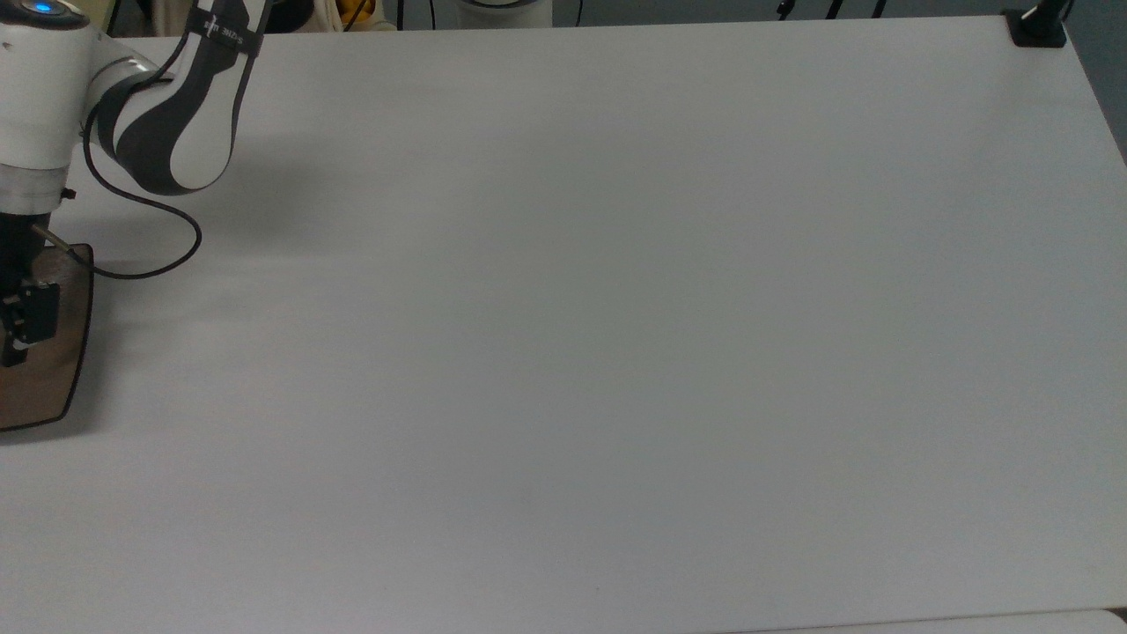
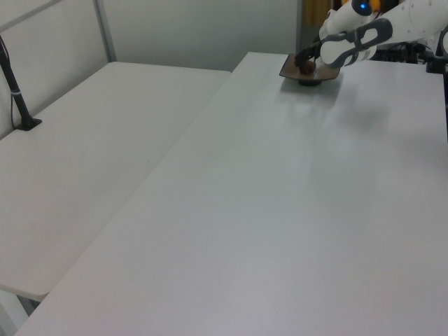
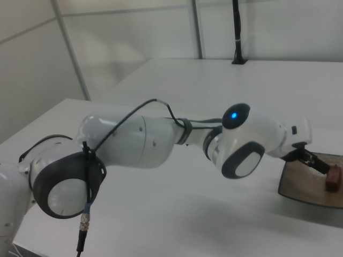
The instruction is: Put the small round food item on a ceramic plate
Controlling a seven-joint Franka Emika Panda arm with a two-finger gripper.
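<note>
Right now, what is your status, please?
Gripper above plate. Food item resting on plate, released. Nothing in the way.

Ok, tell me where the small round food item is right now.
The small round food item lies on the ceramic plate at the right view's far right edge, just beyond the gripper.

Glossy brown ceramic plate [image 1: 53, 370], matt white table [image 1: 616, 308].
</note>
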